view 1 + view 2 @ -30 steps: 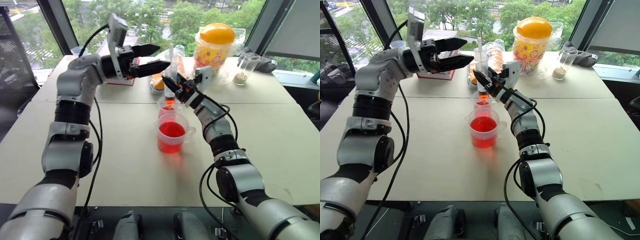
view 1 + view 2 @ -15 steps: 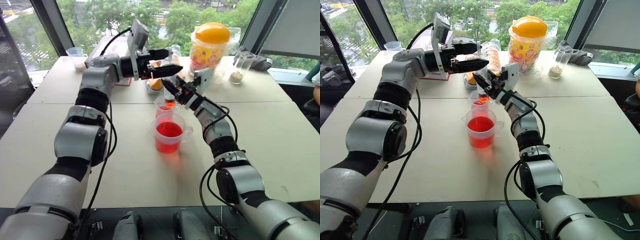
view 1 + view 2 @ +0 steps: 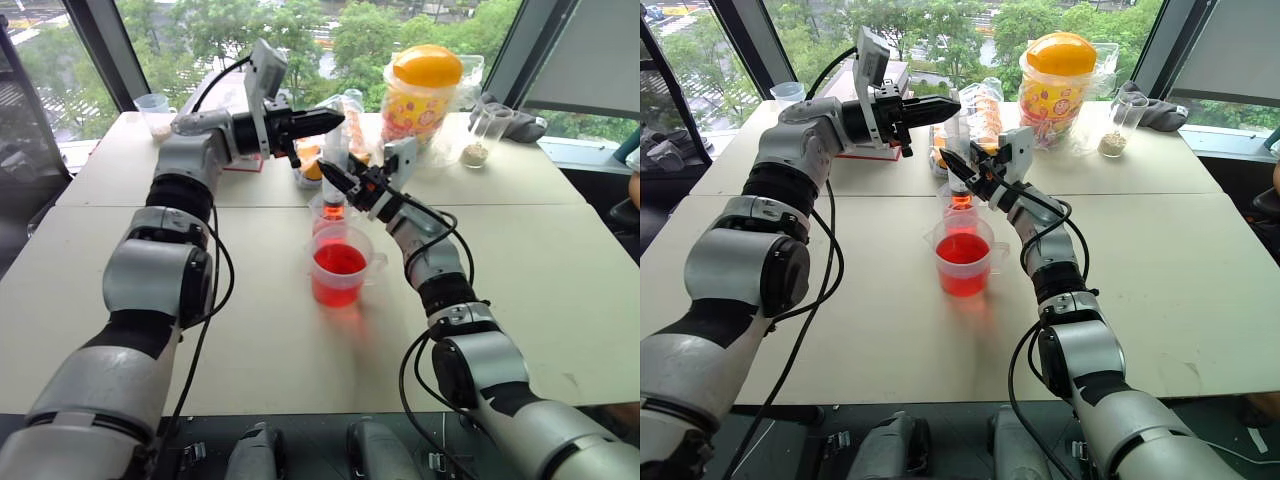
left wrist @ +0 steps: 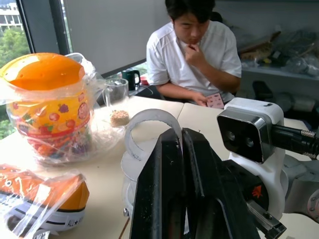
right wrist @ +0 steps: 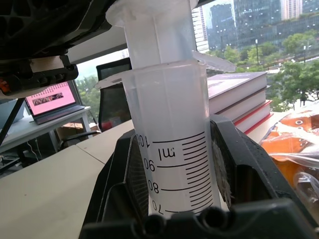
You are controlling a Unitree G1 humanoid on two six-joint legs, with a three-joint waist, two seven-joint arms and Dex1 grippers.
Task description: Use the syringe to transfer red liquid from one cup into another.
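Above the narrow cup, my right pincer clamps the upright syringe barrel; left pincer closed beside its plunger top.

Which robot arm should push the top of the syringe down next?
The left. Its tool sits shut at the white plunger atop the syringe, probably ready to work it. The right tool is busy clamping the barrel upright over the smaller cup.

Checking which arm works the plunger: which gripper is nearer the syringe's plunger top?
Left. The left gripper is shut right at the plunger top; the right gripper is shut on the syringe barrel lower down.
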